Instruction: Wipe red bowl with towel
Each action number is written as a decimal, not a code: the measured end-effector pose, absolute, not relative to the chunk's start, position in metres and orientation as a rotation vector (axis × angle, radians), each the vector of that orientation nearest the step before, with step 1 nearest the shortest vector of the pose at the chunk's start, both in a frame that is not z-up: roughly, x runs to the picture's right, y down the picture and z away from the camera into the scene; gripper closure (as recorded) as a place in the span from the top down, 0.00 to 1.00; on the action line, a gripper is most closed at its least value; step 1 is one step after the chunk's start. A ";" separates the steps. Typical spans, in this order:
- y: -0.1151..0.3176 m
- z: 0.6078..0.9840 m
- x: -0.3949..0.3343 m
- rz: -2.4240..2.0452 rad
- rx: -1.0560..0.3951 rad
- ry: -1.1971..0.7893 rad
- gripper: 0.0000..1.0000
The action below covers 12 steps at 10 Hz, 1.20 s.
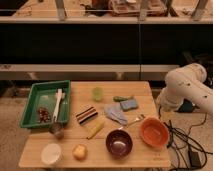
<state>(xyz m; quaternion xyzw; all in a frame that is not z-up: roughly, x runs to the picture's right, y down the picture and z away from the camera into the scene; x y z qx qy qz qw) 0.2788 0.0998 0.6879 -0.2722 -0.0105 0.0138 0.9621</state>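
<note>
Bowls and tray on a wooden table (pixel 142 91), arm off to one side.
Red bowl (pixel 154 132) sits by the table's front right corner, close to both edges. The towel (pixel 116 114) lies up and left of it, apart; the dark bowl (pixel 119 142) is just left. Far left of the red bowl, a green tray (pixel 30 107) holds a white utensil (pixel 58 104) and dark red bits (pixel 42 114). Bare wood lies behind the red bowl. The white arm (pixel 185 90) stands to its right, off the table; the gripper is hidden there, fingers spread, holding nothing.

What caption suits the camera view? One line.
Towel and red bowl apart on the table; arm stands off the bowl's end, gripper out of view.
</note>
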 end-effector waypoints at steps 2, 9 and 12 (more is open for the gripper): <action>0.084 0.698 0.258 0.007 -0.525 -0.172 0.65; 0.103 0.780 0.129 -0.261 -0.453 -0.299 0.65; 0.122 0.833 0.121 -0.296 -0.466 -0.309 0.65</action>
